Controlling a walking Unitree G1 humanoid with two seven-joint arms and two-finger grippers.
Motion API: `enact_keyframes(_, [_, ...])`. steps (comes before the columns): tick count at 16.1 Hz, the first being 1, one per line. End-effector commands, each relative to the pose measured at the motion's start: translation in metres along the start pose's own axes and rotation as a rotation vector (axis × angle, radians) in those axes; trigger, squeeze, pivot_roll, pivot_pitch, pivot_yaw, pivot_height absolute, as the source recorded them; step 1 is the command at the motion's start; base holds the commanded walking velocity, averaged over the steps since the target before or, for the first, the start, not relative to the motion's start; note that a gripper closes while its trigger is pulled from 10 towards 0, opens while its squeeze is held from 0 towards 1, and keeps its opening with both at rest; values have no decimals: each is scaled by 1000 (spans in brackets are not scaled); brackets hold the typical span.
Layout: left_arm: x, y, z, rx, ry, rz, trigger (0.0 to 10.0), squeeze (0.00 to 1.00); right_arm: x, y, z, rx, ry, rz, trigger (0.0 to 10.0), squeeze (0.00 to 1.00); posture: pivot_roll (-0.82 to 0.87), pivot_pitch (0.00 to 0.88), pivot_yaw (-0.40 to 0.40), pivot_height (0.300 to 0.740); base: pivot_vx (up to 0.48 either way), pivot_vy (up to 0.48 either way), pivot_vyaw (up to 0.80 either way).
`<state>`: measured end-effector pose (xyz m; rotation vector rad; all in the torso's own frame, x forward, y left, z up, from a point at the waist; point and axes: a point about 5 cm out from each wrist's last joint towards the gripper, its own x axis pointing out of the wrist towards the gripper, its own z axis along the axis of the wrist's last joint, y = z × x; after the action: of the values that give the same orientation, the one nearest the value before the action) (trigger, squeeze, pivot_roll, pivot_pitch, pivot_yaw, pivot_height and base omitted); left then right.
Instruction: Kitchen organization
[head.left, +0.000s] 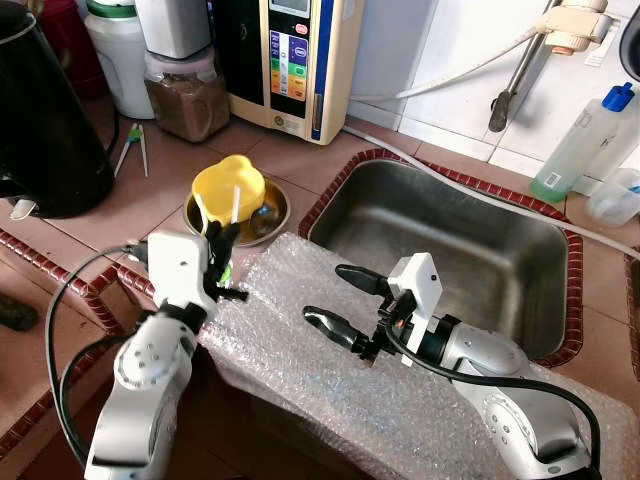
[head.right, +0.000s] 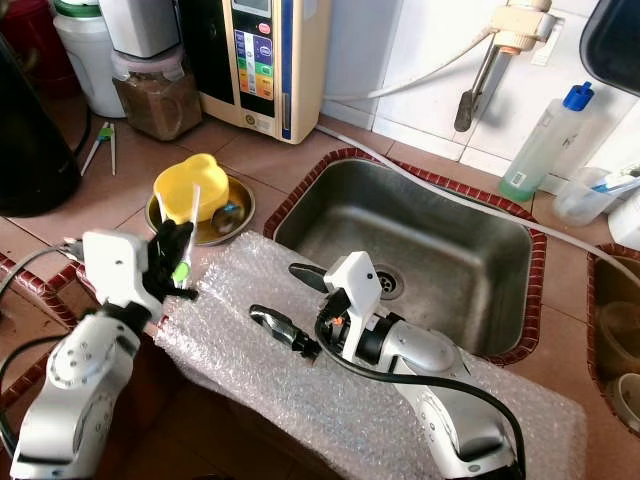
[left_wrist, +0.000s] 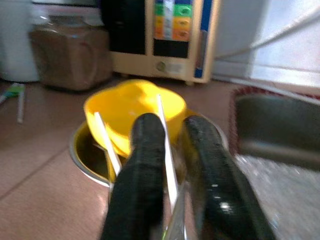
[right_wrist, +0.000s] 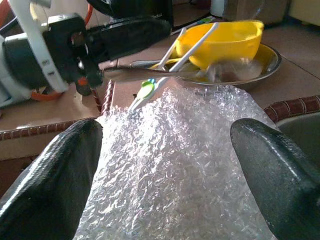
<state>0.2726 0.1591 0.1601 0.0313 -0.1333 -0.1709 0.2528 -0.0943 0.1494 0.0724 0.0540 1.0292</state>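
Trouble, as I judge it, starts with the bubble wrap (head.left: 330, 350) draped over the bench's front edge beside the sink (head.left: 450, 250): a drag could slide it off. My right claw (head.left: 345, 298) hovers above it, fingers apart and empty. Near the steel dish (head.left: 268, 226) holding the yellow bowl (head.left: 228, 188), my left claw (head.left: 222, 262) is clamped on thin utensils (right_wrist: 150, 89), a white pair and a metal one; a loose pinch could drop them.
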Motion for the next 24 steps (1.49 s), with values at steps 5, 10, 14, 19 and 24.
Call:
enact_keyframes(5, [7,-2,1,-52,57,30,10000,1000,-1,-1,-1,-10,6,-12,10000,0,8,83,-59,740,0,0,0])
enact_keyframes(10, [6,-1,13,-86,65,100,10000,1000,-2,-1,-1,-12,6,-15,10000,0,12,87,-58,740,0,0,0])
enact_keyframes(14, [-9,10,12,-60,43,216,10000,1000,-1,0,-2,-6,4,-9,10000,0,21,88,-60,740,0,0,0])
enact_keyframes(19, [-12,10,3,-207,137,238,10000,1000,-1,0,-2,-7,6,-8,10000,0,19,89,-62,740,0,0,0])
enact_keyframes(24, [-11,-6,4,-316,199,100,10000,1000,0,1,-2,-7,0,-4,10000,0,20,89,-60,740,0,0,0])
